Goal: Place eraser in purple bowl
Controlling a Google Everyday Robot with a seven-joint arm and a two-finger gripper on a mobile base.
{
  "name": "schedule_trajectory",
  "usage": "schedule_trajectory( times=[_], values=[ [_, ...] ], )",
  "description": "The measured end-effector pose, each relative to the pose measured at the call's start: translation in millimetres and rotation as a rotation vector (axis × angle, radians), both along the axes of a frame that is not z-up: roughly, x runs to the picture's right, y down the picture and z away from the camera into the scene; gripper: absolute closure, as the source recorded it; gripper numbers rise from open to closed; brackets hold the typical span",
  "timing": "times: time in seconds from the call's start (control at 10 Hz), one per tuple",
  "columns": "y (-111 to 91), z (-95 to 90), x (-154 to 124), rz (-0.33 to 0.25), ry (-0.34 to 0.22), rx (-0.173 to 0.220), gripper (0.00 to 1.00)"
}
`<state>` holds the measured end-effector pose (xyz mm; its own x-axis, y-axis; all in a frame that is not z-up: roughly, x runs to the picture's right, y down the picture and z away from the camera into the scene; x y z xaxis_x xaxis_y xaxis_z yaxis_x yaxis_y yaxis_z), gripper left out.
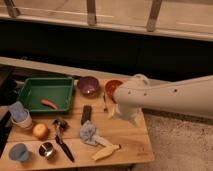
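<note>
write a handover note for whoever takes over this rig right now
Gripper: at the arm's end, over the table near its right side, just in front of the red bowl. It is apart from the eraser.
Eraser: lying on the table mid-board, untouched.
Purple bowl: directly behind the eraser, between the green tray and the red bowl.
Done: nothing yet; the eraser is not picked up.
Left: bring the gripper over the eraser, grasp it, lift it, and drop it in the purple bowl.

white arm (170, 97) (from the right), gripper (124, 115) at its left end
</note>
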<state>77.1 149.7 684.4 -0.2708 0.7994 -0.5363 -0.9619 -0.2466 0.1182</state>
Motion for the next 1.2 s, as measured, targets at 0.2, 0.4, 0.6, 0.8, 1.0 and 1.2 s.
schedule_trajectory(
  times=[0.2,0.4,0.6,0.8,1.0,1.2],
  values=[
    [0,0.0,-7,-0.010,-0.005,0.000,0.20],
    [0,-0.2,-7,-0.014,-0.005,-0.003,0.20],
    [0,0.7,-7,-0.013,-0.006,0.001,0.20],
    [-16,9.4,-13,-0.028,-0.009,0.023,0.20],
    [-40,24.7,-34,-0.050,-0.026,0.040,0.20],
    [-70,49.0,-58,-0.065,-0.051,0.050,0.20]
  ],
)
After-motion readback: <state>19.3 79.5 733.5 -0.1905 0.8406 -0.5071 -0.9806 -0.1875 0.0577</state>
